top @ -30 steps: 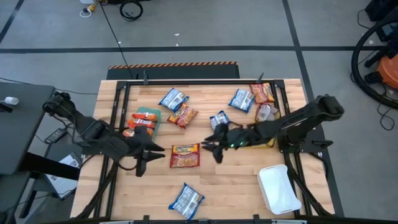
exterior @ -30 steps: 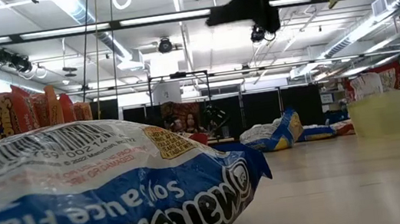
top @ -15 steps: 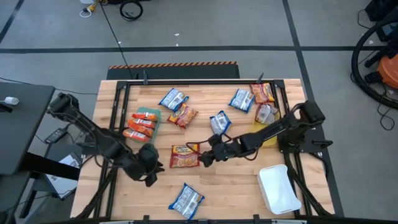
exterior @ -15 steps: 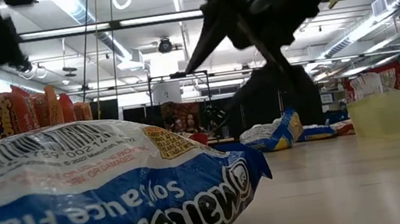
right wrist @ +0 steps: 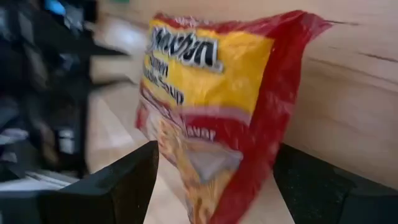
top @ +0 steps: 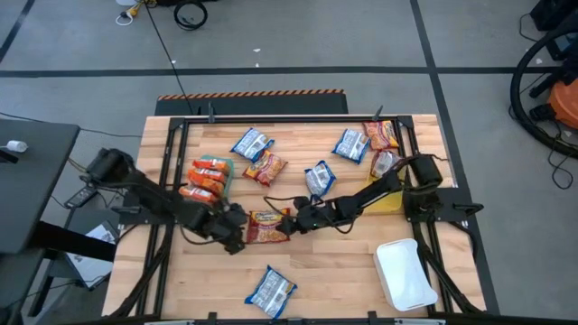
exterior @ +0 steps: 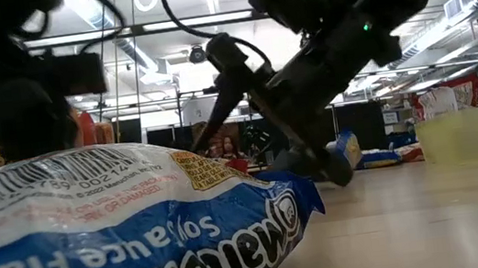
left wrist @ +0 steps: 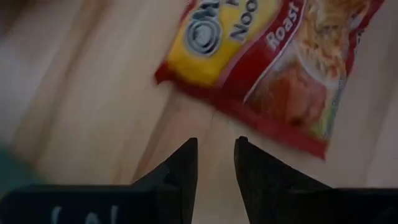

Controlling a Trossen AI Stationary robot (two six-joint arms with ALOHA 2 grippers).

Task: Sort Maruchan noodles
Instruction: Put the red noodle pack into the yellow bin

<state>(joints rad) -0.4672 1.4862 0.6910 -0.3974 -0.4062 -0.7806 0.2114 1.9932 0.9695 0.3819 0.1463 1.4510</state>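
Observation:
The noodle packet in play is a red-and-yellow one point(top: 268, 226) lying flat near the table's middle. My left gripper point(top: 237, 234) sits at its left end; in the left wrist view the fingers point(left wrist: 216, 163) are open by a narrow gap, just short of the packet point(left wrist: 273, 68). My right gripper point(top: 293, 219) is at its right end, wide open point(right wrist: 214, 155), with the packet's end point(right wrist: 205, 124) between the fingers. Other packets lie scattered: blue ones point(top: 252, 143) point(top: 350, 144) point(top: 318, 176), an orange one point(top: 265, 167), and a blue one near the front edge point(top: 270, 291). My right gripper comes in low from the table's right, and its open fingers point(right wrist: 124, 183) stand on either side of the red packet's right end point(right wrist: 273, 93). I cannot tell whether they touch it. The packet lies on the table.
A teal bin point(top: 223, 164) on the left holds orange packets point(top: 204, 181). A yellow bin point(top: 390, 200) stands on the right with packets by it point(top: 386, 163) point(top: 381, 134), and a white bin point(top: 405, 273) sits at the near right. The near blue packet point(exterior: 113, 234) fills the low view's foreground.
Both arms have come down and closed in on the red packet. The left gripper swung toward the near edge, then right to the packet's left end. The right gripper moved left and down to its right end. The packet has stayed where it was.

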